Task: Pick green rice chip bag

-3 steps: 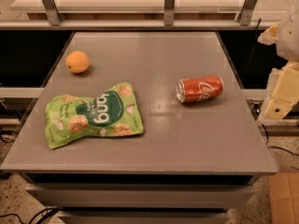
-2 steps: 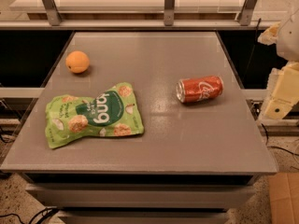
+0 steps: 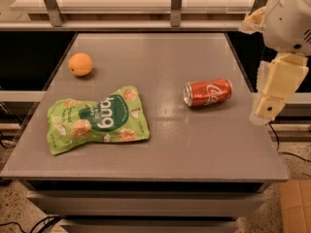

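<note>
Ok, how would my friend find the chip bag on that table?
Look at the grey table; the gripper hangs beside its right edge. On the table's left front lies the chip bag, flat and crinkly. It is light green with round rice cakes pictured, unlike the orange behind it and the red can further right.

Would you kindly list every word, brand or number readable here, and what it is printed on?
"bang", as best it reads, in large white letters: green rice chip bag; its smaller print is too blurred.
White script, too blurred to read: red soda can.
No text: orange; gripper, off the table's right edge.
</note>
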You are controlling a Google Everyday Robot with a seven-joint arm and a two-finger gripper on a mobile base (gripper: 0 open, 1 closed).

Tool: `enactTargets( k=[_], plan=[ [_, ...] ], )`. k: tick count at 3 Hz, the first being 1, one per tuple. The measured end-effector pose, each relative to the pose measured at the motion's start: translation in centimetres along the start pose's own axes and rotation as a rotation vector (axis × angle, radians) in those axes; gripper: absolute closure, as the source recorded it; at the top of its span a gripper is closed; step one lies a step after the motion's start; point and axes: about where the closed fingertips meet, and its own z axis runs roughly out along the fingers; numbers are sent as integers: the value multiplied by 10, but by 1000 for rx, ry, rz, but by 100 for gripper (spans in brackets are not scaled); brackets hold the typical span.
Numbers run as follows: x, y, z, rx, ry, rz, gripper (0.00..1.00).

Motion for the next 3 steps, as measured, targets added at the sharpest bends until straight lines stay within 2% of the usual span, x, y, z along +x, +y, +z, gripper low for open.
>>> enactTargets(
  k=[1, 2, 3],
  plan=[
    [-51, 12, -1, -6, -27, -124, 0],
    [-118, 30, -10, 20, -63, -254, 0],
    [-125, 34, -22, 48, -68, -267, 0]
  ],
)
